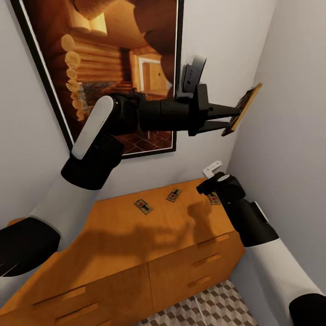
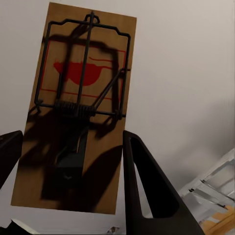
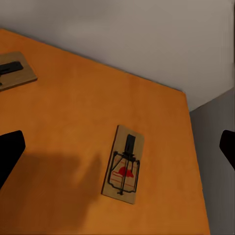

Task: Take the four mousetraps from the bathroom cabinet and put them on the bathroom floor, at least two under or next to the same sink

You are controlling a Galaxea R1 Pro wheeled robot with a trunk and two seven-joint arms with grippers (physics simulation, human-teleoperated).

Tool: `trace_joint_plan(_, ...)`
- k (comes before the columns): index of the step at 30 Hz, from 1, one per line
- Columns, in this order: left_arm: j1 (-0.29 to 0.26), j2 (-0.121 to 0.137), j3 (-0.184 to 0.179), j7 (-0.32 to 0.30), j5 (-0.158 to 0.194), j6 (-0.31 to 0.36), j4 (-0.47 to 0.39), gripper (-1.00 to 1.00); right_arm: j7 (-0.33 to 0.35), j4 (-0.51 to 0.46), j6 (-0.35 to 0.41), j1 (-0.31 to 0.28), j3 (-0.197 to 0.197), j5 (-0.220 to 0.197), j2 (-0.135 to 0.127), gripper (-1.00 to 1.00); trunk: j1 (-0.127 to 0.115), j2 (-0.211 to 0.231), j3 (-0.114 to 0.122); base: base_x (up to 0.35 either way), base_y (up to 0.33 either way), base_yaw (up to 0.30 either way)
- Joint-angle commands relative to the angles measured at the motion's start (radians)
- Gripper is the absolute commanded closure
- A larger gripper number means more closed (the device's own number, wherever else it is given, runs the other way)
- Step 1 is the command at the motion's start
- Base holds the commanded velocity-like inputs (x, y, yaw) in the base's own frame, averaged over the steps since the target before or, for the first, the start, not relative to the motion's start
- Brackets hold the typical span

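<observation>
Gripping one mousetrap (image 1: 242, 110) by its edge, the left gripper (image 1: 232, 117) was raised high in the corner, with the trap's far end close to the side wall (image 1: 290, 113). In the left wrist view that held mousetrap (image 2: 78, 107) stood between the dark fingers (image 2: 147, 186), its wire frame and red mark facing the camera. Well below that gripper, three more traps lay flat on the orange wooden cabinet top (image 1: 149, 231): a left trap (image 1: 143, 206), a middle trap (image 1: 174, 195), and a right trap (image 1: 213, 198) directly under the right gripper (image 1: 217, 185). That gripper hovered spread apart, clasping nothing, above this trap (image 3: 123, 164). Patterned floor tiles (image 1: 213, 308) lay far beneath both grippers.
</observation>
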Motion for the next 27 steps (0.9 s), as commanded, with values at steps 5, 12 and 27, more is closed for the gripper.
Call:
trace_joint_plan(5,0.012,0.001,-0.028,0.009,0.007,0.001,0.0,1.0,0.018,-0.007,0.0,0.015,0.008,0.023,-0.007,-1.0,0.0,-0.001,-0.001,0.0,0.0,0.0)
trace_joint_plan(12,0.027,0.0,-0.068,0.009,-0.014,0.001,0.0,1.0,0.042,-0.022,0.0,0.02,0.047,0.024,0.001,-1.0,0.0,-0.001,-0.001,0.0,0.0,0.0)
trace_joint_plan(27,0.028,-0.001,-0.076,0.009,-0.017,0.001,-0.002,1.0,0.047,0.212,0.02,0.004,-0.29,0.015,0.122,-1.0,0.0,-0.001,-0.001,0.0,0.0,0.0)
